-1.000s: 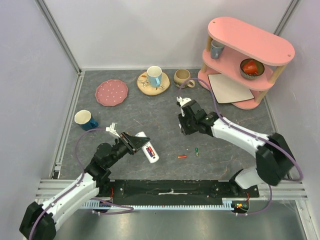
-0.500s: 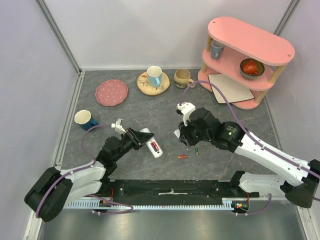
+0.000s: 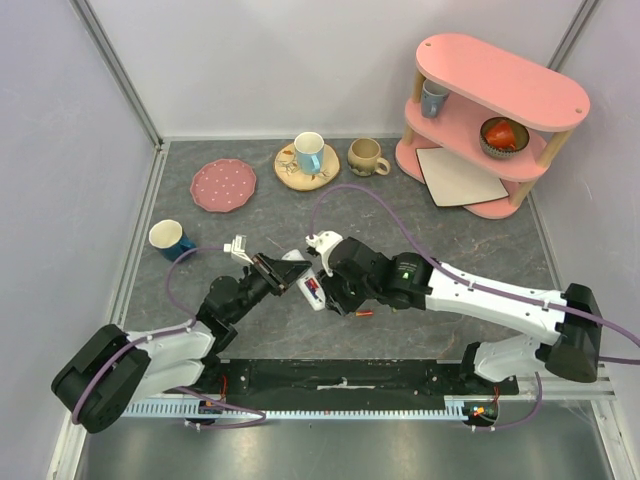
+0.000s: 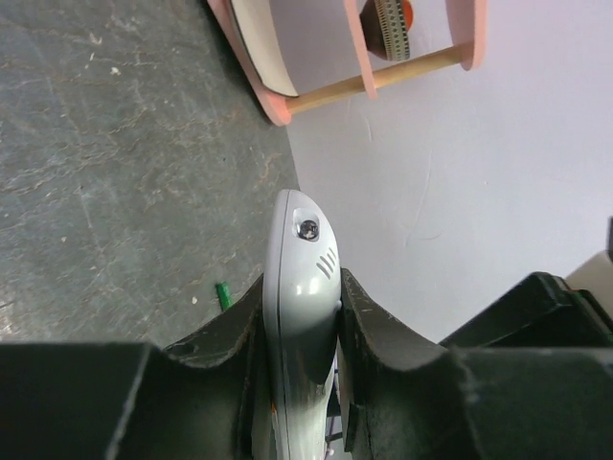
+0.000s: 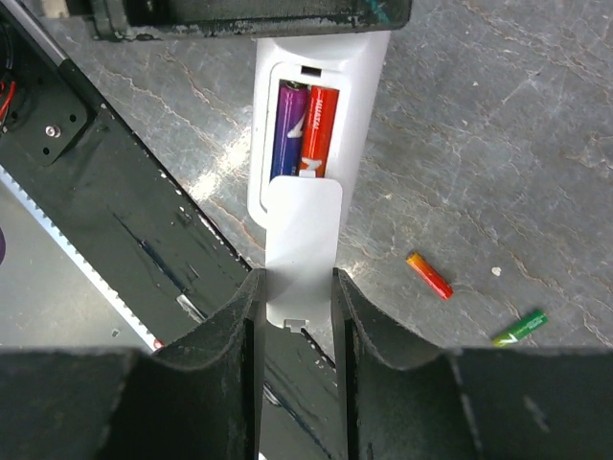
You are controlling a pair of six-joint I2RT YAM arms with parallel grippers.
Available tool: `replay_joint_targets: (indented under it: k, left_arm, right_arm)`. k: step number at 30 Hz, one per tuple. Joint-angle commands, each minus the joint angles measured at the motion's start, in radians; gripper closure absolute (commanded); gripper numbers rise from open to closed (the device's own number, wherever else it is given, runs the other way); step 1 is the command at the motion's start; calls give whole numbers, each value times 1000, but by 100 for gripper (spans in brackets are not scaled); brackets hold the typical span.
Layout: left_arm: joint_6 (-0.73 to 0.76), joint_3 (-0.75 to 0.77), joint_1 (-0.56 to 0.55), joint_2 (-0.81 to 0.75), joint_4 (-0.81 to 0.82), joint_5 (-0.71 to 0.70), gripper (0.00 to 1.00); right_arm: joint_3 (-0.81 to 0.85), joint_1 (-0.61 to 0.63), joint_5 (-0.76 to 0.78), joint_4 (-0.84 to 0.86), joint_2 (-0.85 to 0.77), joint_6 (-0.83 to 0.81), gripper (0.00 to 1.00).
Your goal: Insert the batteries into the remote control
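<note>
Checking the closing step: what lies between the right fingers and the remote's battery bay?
The white battery cover, held by the right fingers, its far edge reaching the remote control at the bay; the right wrist view shows it.

The remote control (image 4: 301, 249) sits clamped between the fingers of the left pincer (image 4: 302, 287), its end poking out ahead of them. The right pincer (image 5: 295, 278) pinches the battery cover (image 5: 305, 216), whose far edge reaches the remote's open compartment just ahead, where two batteries (image 5: 305, 129) lie side by side. To that pincer's right a loose battery (image 5: 429, 274) lies on the table (image 5: 498, 144), a second loose battery (image 5: 519, 328) further right
</note>
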Motion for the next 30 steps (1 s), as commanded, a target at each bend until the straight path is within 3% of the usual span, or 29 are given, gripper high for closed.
replay_joint_targets:
  k: [1,7,30]
  left_arm:
    - [69,1,-15,-59,58,-55,98]
    - [83,2,-23,-93,-4,-70,98]
    - [97,38,-49,-124,-145,-99,98]
  right_arm:
    - [84,15,6,57,59,18,100]
    - [173,27,26,-7,130,8,100]
    - [190,30,127,-29,158,34,100]
